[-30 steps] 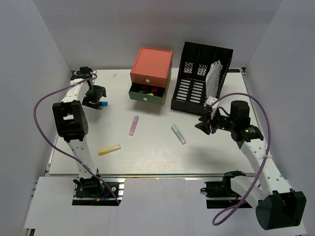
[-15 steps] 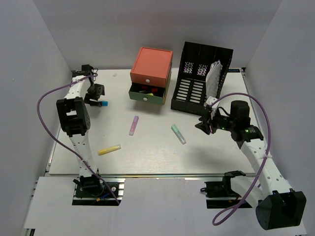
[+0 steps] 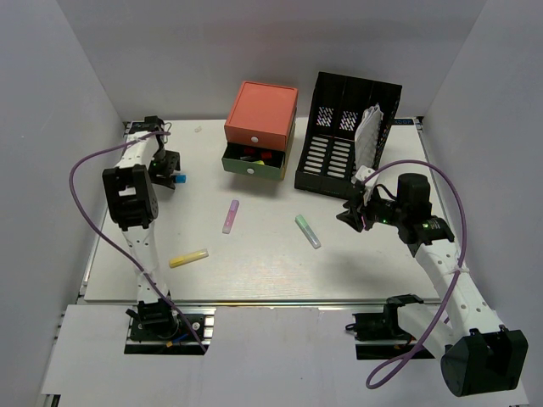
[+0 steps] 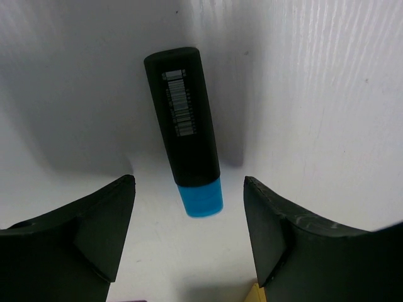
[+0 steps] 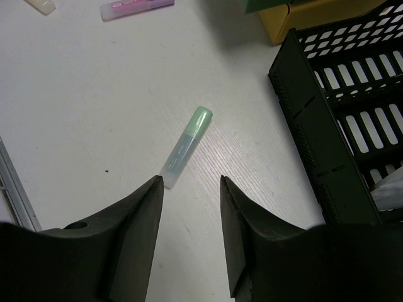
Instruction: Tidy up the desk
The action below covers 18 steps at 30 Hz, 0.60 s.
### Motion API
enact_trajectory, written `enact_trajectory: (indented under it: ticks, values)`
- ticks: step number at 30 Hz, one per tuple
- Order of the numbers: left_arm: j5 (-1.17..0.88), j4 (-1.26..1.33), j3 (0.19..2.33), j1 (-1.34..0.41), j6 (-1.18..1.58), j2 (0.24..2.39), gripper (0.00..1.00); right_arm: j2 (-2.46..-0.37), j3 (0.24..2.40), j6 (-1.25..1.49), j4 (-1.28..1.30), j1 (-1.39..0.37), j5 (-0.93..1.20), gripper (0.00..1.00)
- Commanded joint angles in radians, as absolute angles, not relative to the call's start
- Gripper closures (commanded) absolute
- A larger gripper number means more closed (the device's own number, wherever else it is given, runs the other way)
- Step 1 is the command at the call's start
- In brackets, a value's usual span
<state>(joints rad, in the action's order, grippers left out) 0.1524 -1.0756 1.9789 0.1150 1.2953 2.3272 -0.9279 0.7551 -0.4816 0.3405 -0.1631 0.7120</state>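
Note:
The desk (image 3: 254,254) is a wide white tabletop. At its far left lies a black marker with a blue cap (image 3: 180,179), and my left gripper (image 3: 166,167) hangs over it. In the left wrist view the marker (image 4: 182,119) points away and its blue end sits between the open fingers (image 4: 107,220), with a gap on each side of my left gripper (image 4: 189,182). My right gripper (image 3: 352,214) hovers open and empty right of centre. In the right wrist view a green pen (image 5: 186,148) lies just beyond my right gripper (image 5: 190,182).
A pink pen (image 3: 230,216) and a yellow pen (image 3: 188,258) lie loose on the desk. At the back stand an orange, green and yellow drawer box (image 3: 260,127), one drawer open, and a black file rack (image 3: 348,136) holding papers. A metal rail (image 3: 280,301) edges the near side.
The left arm's elbow has swung right and toward the back, and its jaws have narrowed a little around the marker's blue end. The right arm has not moved.

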Motion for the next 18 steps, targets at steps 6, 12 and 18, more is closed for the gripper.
enact_trajectory:
  ticks: [6,12,18]
  values:
    - [0.184,-1.14,2.057,0.12,1.331,2.367,0.22,-0.916,0.746,-0.491,0.313,-0.16,0.709,0.53]
    - [0.193,-1.189,2.049,0.12,1.327,2.384,0.24,-0.908,0.747,-0.489,0.311,-0.161,0.706,0.53]
    - [0.183,-1.213,1.949,0.14,1.275,2.369,0.41,-0.904,0.744,-0.489,0.311,-0.16,0.71,0.53]
